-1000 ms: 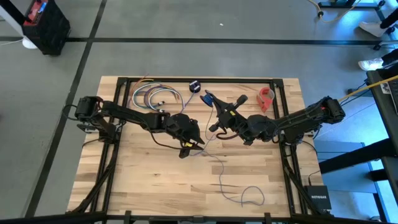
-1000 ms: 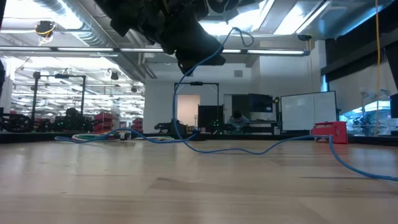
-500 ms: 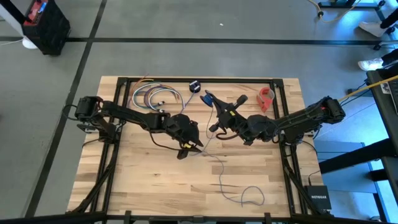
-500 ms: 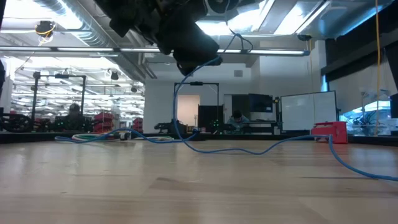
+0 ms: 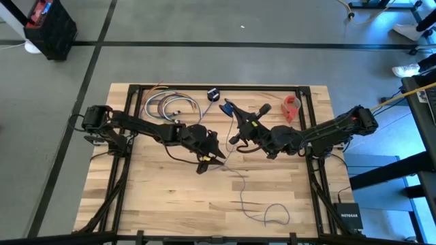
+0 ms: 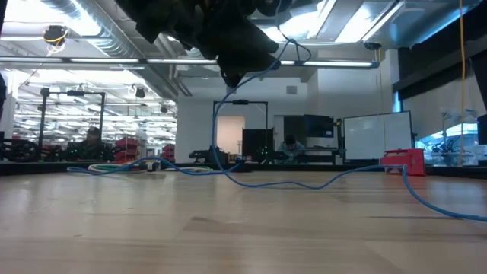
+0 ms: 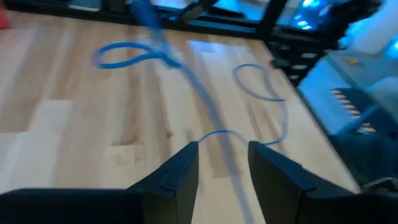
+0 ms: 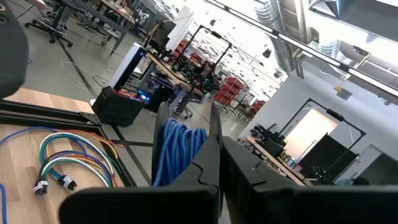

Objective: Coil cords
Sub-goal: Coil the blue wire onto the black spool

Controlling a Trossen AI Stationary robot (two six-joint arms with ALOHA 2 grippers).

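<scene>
Your cord (image 5: 240, 182) is thin and blue-grey. It trails from the middle of the desk (image 5: 136, 197) toward the near edge, where it ends in a loose loop. In the low view it rises off the wood in a tall arc to the arms overhead. A bundle of its turns (image 8: 177, 149) is already gathered in blue coils.

Your right hand (image 5: 235, 126) sits just right of desk centre, raised off the surface. Its fingers (image 8: 211, 134) are clamped shut on the thin rim of the spool holding that coiled bundle, which stands beside them in the right wrist view.

Your left hand (image 5: 208, 158) hangs just left of centre, tilted down over the strand. Its fingers (image 7: 180, 171) stand apart, with the cord running beneath the gap and nothing gripped.
</scene>
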